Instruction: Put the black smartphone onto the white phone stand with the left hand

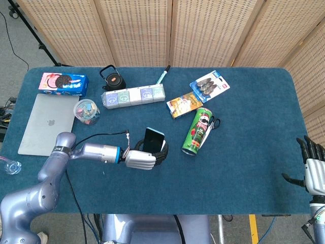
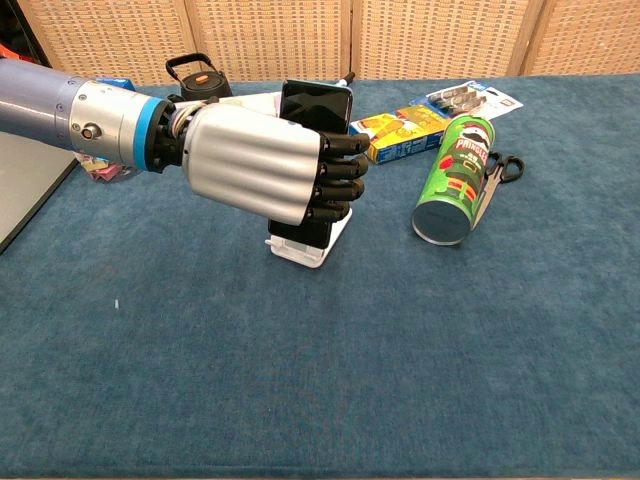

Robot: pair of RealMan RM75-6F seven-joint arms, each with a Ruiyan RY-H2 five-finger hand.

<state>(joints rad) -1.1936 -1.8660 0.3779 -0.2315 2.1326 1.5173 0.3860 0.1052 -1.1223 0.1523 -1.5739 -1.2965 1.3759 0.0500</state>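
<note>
My left hand (image 2: 265,162) grips the black smartphone (image 2: 316,102), holding it upright over the white phone stand (image 2: 305,250). The phone's lower end (image 2: 300,233) sits down at the stand's base; I cannot tell whether it rests in the lip. In the head view the left hand (image 1: 140,159) wraps the phone (image 1: 154,139), which shows a blue edge, and the stand is mostly hidden behind them. My right hand (image 1: 315,169) is at the far right edge of the table, fingers spread, holding nothing.
A green chip can (image 2: 455,175) lies right of the stand with scissors (image 2: 503,170) beside it. Behind are a snack box (image 2: 405,130), a blister pack (image 2: 470,99), a black speaker (image 2: 195,75), a row of boxes (image 1: 133,95), a clip tub (image 1: 87,111), a laptop (image 1: 43,123) and a cookie box (image 1: 63,83).
</note>
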